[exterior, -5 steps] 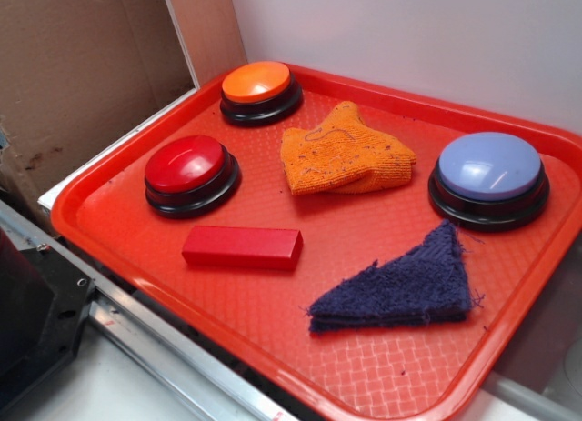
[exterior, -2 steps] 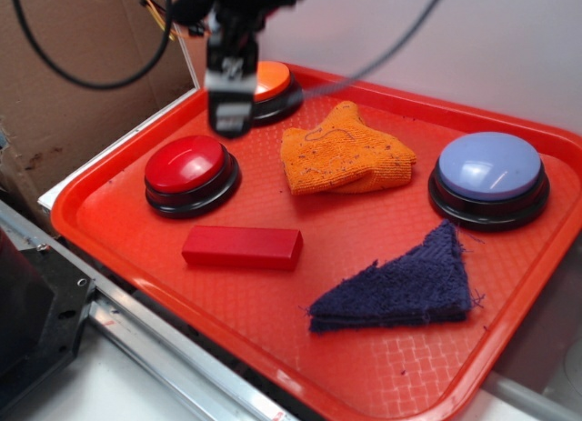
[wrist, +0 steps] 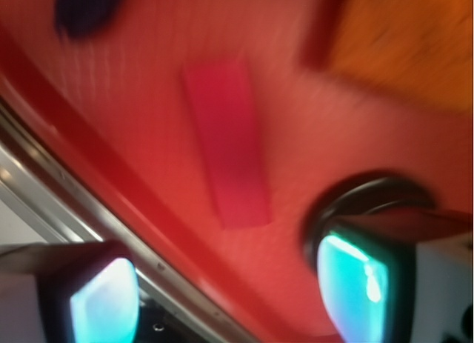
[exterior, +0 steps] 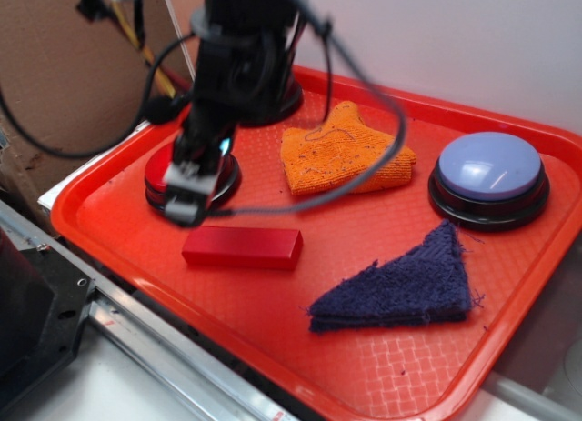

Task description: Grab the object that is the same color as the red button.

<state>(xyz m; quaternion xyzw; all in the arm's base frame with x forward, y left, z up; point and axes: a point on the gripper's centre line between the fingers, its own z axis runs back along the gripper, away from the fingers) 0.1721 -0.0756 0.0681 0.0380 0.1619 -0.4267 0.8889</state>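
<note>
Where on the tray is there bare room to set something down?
Bare tray: the front corner below the blue cloth, and the strip between the red block and that cloth. Crowded: back left, where the gripper hangs over the red button.

- The claw hangs over the tray, at its left part.
- The block lies on the tray just in front and right of the claw.
- One button sits directly behind the claw, partly hidden by it.
- The folded cloth lies right of the claw and farther back.
- Another button sits far right.
- The second cloth lies to the right, nearer the front.
</note>
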